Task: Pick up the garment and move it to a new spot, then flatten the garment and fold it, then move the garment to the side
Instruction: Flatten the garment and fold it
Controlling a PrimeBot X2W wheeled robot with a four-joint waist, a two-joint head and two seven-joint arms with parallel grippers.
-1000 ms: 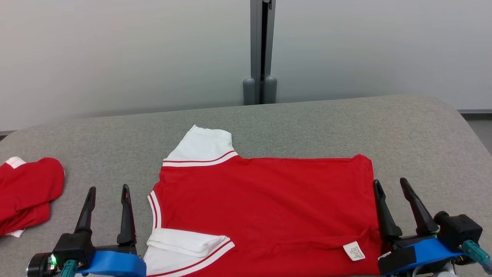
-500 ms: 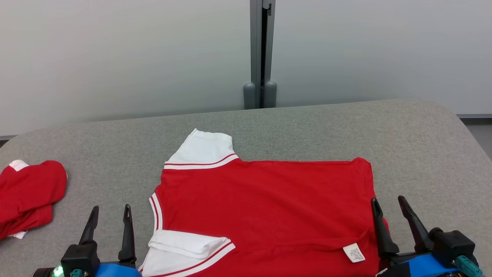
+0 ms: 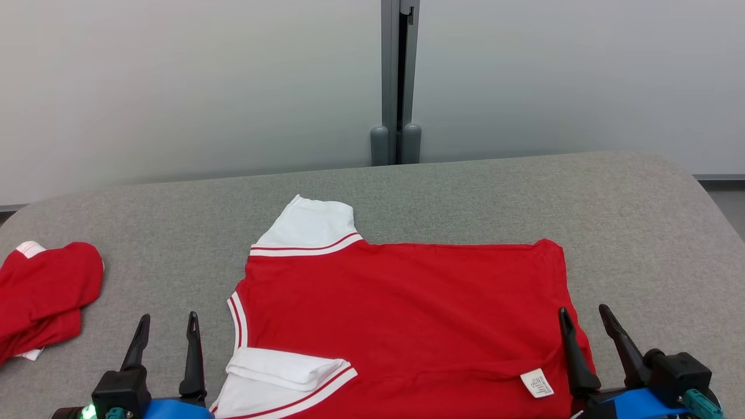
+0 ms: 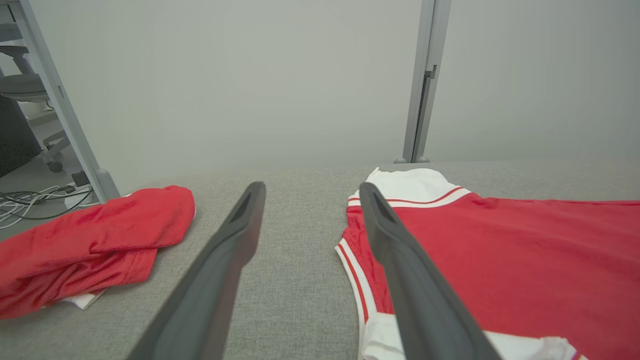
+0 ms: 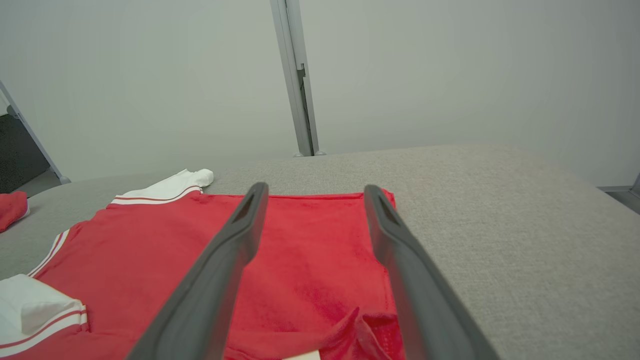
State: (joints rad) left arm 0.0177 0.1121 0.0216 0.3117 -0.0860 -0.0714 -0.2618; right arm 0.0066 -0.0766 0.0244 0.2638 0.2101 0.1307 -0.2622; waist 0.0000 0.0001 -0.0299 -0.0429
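Garment [image 3: 401,314] laid flat for folding
We poised left gripper [image 3: 168,316] at seven o'clock, right gripper [image 3: 582,308] at five, both spread, ready to grasp its edges.

Pale wall [image 3: 174,87] with a grey post [image 3: 396,81] behind.

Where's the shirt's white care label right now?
In the head view the care label lies on the red shirt, at its near right corner, just left of the right hand.
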